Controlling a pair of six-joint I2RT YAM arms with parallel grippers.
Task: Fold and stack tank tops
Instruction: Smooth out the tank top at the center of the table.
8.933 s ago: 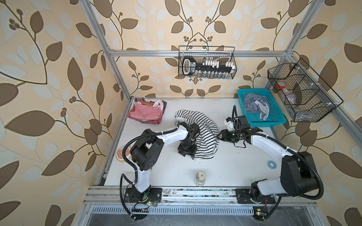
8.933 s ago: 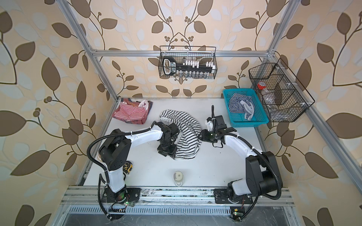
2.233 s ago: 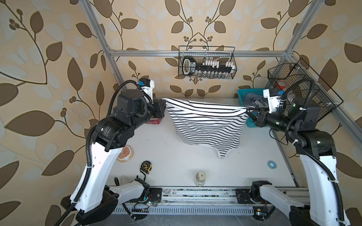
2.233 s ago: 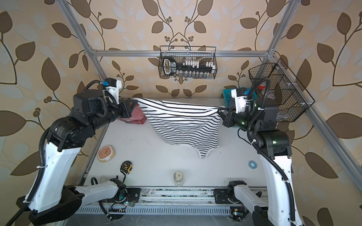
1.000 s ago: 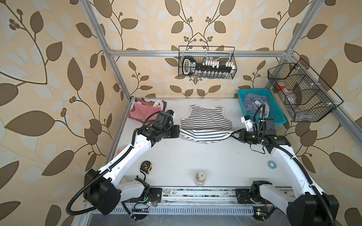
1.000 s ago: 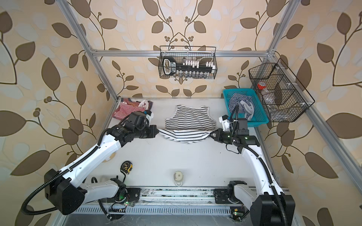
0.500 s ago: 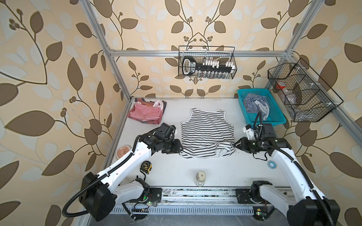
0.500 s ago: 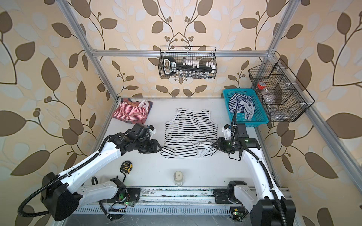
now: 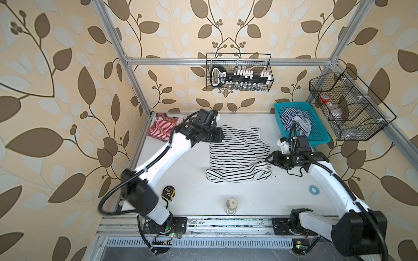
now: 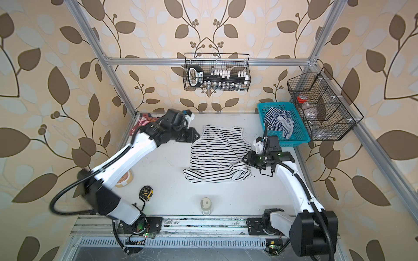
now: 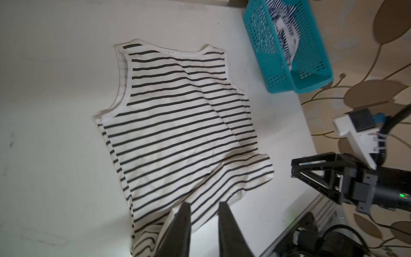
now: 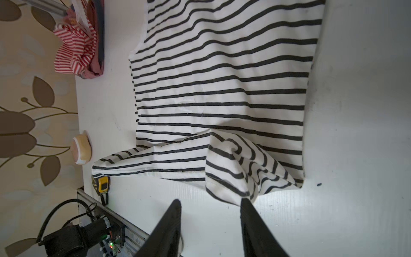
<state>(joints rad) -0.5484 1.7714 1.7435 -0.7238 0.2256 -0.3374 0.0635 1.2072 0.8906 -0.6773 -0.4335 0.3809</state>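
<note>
The white tank top with thin black stripes (image 9: 237, 149) (image 10: 218, 149) lies spread on the table, neckline toward the back wall, hem rumpled at the front (image 12: 240, 162). My left gripper (image 9: 220, 137) (image 11: 204, 207) hovers above its far left shoulder, its jaws a narrow gap apart with nothing between them. At the top's right edge, my right gripper (image 9: 268, 159) (image 12: 211, 201) stands open and empty, one fingertip (image 12: 244, 201) at the bunched hem corner. A red-and-white tank top (image 9: 161, 128) (image 12: 73, 44) lies crumpled at the back left. A navy-and-white one (image 9: 294, 117) (image 11: 282, 29) sits in the blue basket (image 9: 316, 137).
A yellow tape measure (image 9: 169, 192), a tan tape roll (image 10: 124, 178) and a small jar (image 9: 231, 204) lie near the front rail. A blue tape ring (image 9: 314, 189) is at the front right. Wire baskets hang on the back wall (image 9: 238, 75) and right frame (image 9: 348, 110).
The striped top was drawn forward and laid flat. Both grippers let go of its hem. The left arm rose and swung back to the far left shoulder; the right gripper closed slightly.
</note>
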